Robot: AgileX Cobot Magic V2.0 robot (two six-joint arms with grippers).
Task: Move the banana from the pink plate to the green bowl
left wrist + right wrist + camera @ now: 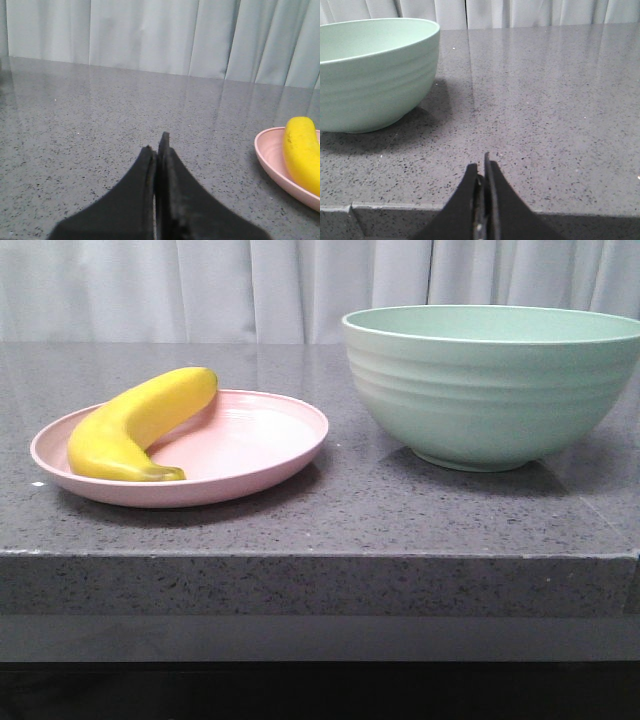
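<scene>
A yellow banana lies curved along the left side of the pink plate on the grey counter. To its right stands the green bowl, which looks empty from here. Neither gripper shows in the front view. My left gripper is shut with nothing in it, low over the counter, with the pink plate and banana off to one side. My right gripper is shut and empty too, near the counter's front edge, apart from the green bowl.
The grey speckled counter has a thick front edge. White curtains hang behind it. Bare counter lies between plate and bowl.
</scene>
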